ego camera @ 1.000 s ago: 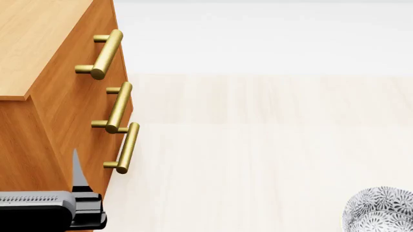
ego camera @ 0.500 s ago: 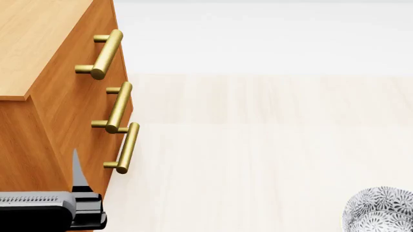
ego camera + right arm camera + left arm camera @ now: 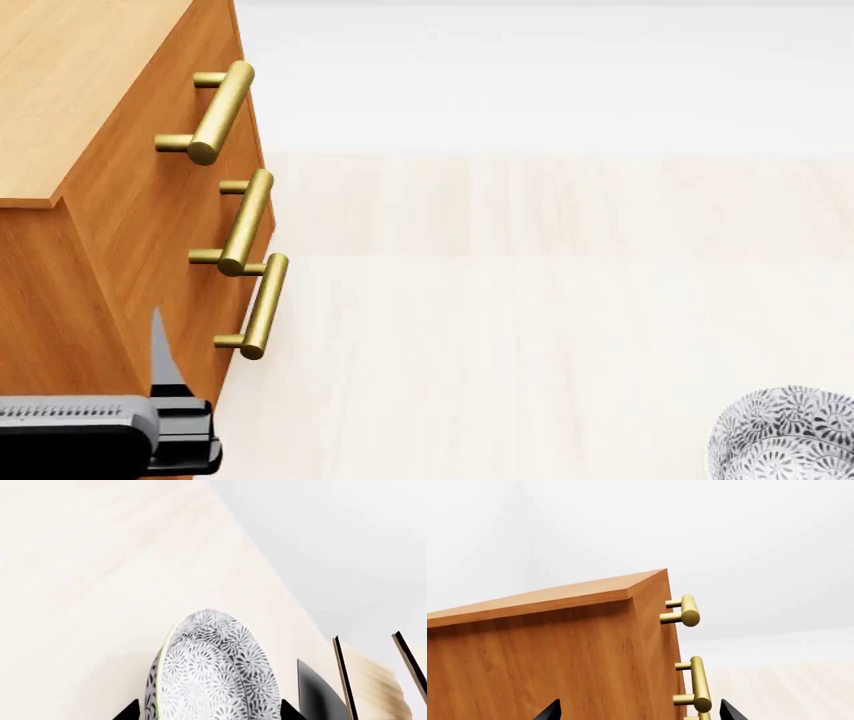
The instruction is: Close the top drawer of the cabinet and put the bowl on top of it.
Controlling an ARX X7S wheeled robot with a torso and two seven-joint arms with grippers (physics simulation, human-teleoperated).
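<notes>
The orange-brown cabinet (image 3: 80, 120) fills the left of the head view, with three brass handles down its front. The top drawer (image 3: 200, 60) carries the uppermost handle (image 3: 214, 110); its front looks level with the fronts below and no gap shows. My left gripper (image 3: 638, 712) is open low beside the cabinet's side panel (image 3: 560, 655), near the lower handles, holding nothing. The white bowl (image 3: 787, 435) with its dark leaf pattern sits on the floor at the lower right. My right gripper (image 3: 210, 712) is open, its fingertips on either side of the bowl (image 3: 213, 670).
Pale wood floor (image 3: 534, 300) stretches from the cabinet to the bowl. A white wall (image 3: 534, 70) runs behind. In the right wrist view a pale slanted wooden structure (image 3: 373, 680) on a dark base (image 3: 313, 695) stands just past the bowl.
</notes>
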